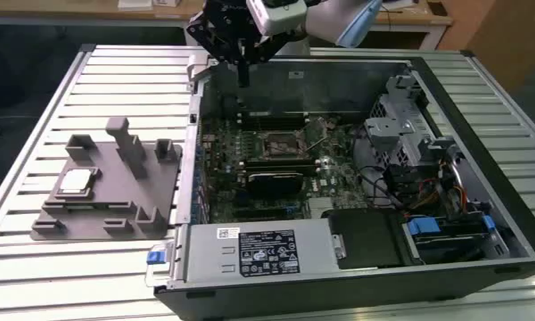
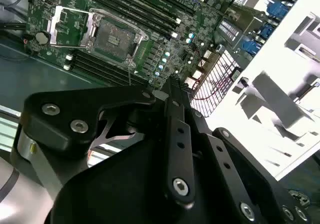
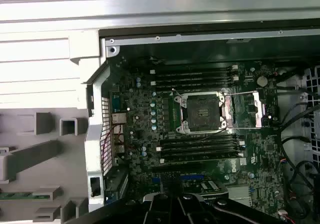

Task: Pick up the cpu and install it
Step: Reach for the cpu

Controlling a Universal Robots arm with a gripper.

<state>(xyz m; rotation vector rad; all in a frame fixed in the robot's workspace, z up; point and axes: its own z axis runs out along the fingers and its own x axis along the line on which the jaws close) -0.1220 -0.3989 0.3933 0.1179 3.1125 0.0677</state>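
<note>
I have the gripper point(image 1: 243, 83) high over the far rim of the open computer case point(image 1: 277, 249), in the upper middle of the exterior view. Its jaws look pressed together into 1 thin dark tip pointing straight down, with nothing pinched between them. In the second wrist view the gripper point(image 2: 170, 82) fills the foreground as black linked bars with round screw heads.

The cpu point(image 1: 77, 182) is well apart from the gripper. It lies flat on the grey fixture plate point(image 1: 98, 224) at the exterior view's left, outside the case, on the slatted metal table point(image 1: 116, 80). From here it reads as a small flat square with a bright silvery top plate and a thin pale rim around it. It sits level in its own shallow seat near the plate's outer edge. The plate's upright posts point(image 1: 125, 144) stand just beside it, on the side nearer the case.

Inside the case the green motherboard point(image 1: 334, 177) faces up, and its square socket point(image 1: 281, 142) sits about the middle of the board. In both wrist views I see the socket point(image 3: 201, 113) uncovered, its dark contact field bare. Its metal hold-down frame point(image 3: 245, 109) is swung open and stands tilted up next to it. Long dark memory slots point(image 3: 197, 149) run along 2 sides of the socket point(image 2: 112, 36).
</note>
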